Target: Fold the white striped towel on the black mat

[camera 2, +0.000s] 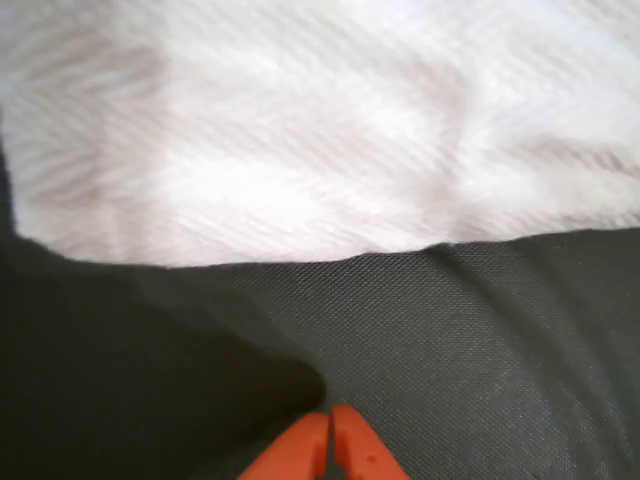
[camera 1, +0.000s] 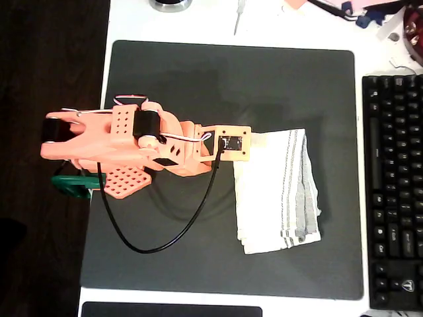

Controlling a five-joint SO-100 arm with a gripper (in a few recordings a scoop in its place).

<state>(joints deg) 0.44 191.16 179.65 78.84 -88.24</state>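
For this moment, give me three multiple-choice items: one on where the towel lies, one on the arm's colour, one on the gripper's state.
1. Where does the white striped towel lie on the black mat in the overhead view?
A. right part of the mat
B. left edge of the mat
C. off the mat, on the keyboard

2. What colour is the arm?
A. blue
B. orange
C. white

3. How does the gripper stand in the wrist view?
A. clamped on the towel
B. wide open over the towel
C. tips together, nothing between them, above the mat short of the towel's edge

Answers: 1 A, the folded cloth sits near the mat's right side, beside the keyboard. 2 B, its printed parts are orange. 3 C, the orange tips meet over bare mat, the towel's edge beyond them.
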